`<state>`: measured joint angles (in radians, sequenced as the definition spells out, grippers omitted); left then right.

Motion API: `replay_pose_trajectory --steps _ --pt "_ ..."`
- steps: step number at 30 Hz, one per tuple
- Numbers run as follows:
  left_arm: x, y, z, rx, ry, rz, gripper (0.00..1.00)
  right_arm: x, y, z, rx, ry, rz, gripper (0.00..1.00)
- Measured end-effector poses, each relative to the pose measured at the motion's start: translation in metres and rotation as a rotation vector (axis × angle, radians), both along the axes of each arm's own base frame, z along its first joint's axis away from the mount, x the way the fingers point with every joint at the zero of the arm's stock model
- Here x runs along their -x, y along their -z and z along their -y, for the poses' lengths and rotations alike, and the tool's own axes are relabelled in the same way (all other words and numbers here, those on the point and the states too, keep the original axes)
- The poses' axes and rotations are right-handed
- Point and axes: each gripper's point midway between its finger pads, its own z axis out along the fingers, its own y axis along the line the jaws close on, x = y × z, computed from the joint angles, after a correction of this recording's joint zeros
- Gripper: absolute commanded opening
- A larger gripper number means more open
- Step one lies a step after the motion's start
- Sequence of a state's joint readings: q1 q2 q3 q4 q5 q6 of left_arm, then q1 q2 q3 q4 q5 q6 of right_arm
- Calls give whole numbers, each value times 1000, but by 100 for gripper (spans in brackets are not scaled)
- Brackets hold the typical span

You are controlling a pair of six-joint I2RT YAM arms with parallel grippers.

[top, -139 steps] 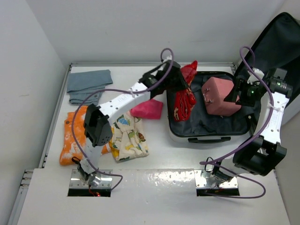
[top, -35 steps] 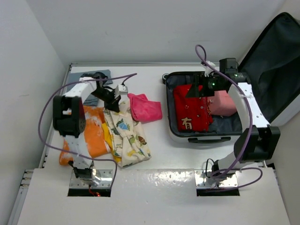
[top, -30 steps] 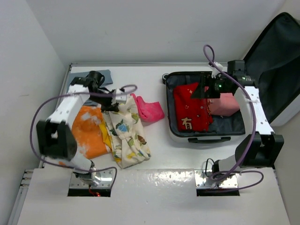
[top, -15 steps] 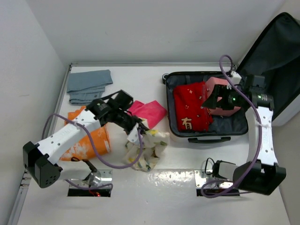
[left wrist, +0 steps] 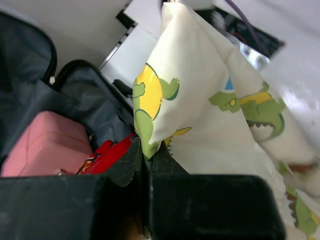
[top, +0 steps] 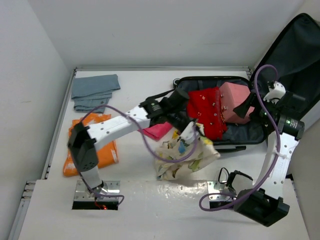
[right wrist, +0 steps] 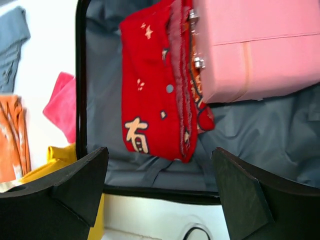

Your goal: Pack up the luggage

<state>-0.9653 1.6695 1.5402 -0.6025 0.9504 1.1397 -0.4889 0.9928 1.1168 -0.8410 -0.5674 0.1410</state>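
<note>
Left claw (left wrist: pixel 146 157) clamped on fold of dinosaur-print cloth (top: pixel 186 156); top view hid grip behind cloth. Cloth hung at near-left corner of luggage (top: pixel 241 133), hiding that rim. Luggage lay open at far right of surface (top: pixel 150 80), lid cut off by frame. Right claw (right wrist: pixel 160 186) spread apart, empty, above red garment (right wrist: pixel 150 100) and pink box (right wrist: pixel 260 45). Wrist and top views showed bare lining near them.

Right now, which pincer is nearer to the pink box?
Right. The right pincer hangs open just beside the pink box. The left pincer, shut on the dinosaur cloth, is over the suitcase's near left corner, farther off.
</note>
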Motion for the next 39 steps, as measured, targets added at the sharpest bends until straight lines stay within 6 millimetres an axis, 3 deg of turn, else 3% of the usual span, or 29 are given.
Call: replay_pose_trajectory --steps 4,8,12,15,18,23,32,36,39 --pt "-33 -13 50 -18 -144 -175 0 -1 -2 15 -10 73 1 85" --pt "-76 -21 75 -26 -291 -338 0 -4 -8 24 -13 108 17 85" --pt "-140 -21 86 -6 -446 -487 0 -9 -8 26 -27 118 14 86" --pt "-184 -1 83 -12 -540 -572 0 -13 -6 28 -38 122 4 86" --pt "-218 32 72 -43 -618 -639 0 -16 -3 31 -46 123 -9 86" --pt "-246 72 60 -84 -685 -651 0 -23 -2 35 -57 125 -23 86" --pt "-283 83 68 -18 -734 -530 0 -40 -2 35 -98 70 -38 84" --pt "-325 94 65 54 -834 -414 0 -38 6 23 -84 -17 -57 82" --pt "-362 104 48 91 -928 -323 0 -35 9 10 -62 -84 -69 82"
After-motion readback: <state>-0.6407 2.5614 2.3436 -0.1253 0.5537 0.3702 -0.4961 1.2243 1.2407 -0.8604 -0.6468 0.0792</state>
